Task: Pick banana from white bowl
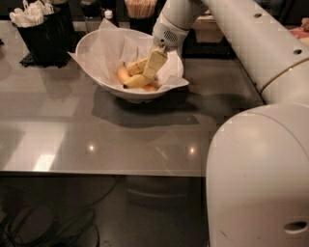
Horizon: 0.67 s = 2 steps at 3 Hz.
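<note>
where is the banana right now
In the camera view the banana lies inside the white bowl, in the upper middle of the picture, just below the gripper, which reaches down into the bowl from the right.

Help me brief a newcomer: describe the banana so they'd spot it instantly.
On the grey counter sits a white bowl lined with crinkled paper. The banana lies inside it, just under the claw: long, yellow and curved, unlike the orange piece beside it.

Café-type counter.
You see steel countertop [96, 140], black condiment caddy [46, 37] w/ packets [31, 12], stir-stick cup [140, 8]; gripper [154, 65] in white bowl [135, 95].
</note>
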### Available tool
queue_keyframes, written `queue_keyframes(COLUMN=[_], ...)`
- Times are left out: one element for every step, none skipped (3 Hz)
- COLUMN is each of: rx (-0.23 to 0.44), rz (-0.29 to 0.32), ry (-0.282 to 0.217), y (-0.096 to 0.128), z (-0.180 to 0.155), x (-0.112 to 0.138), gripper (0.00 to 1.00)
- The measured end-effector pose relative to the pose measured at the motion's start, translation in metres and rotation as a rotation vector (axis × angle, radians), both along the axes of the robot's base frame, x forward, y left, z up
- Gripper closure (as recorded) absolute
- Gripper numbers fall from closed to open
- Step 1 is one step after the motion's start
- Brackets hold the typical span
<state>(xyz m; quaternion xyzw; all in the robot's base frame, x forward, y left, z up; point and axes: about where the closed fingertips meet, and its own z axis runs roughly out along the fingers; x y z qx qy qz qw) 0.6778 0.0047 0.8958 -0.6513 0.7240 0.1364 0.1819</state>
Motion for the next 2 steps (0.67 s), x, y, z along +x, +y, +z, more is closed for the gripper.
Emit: queue_keyframes(rx=[0.016, 0.07], rz=[0.005, 0.034], ry=[-0.031, -0.13], y=[-0.001, -0.012], z=[0.006, 0.033], x=[-0.003, -0.027], gripper=[0.88, 1.0])
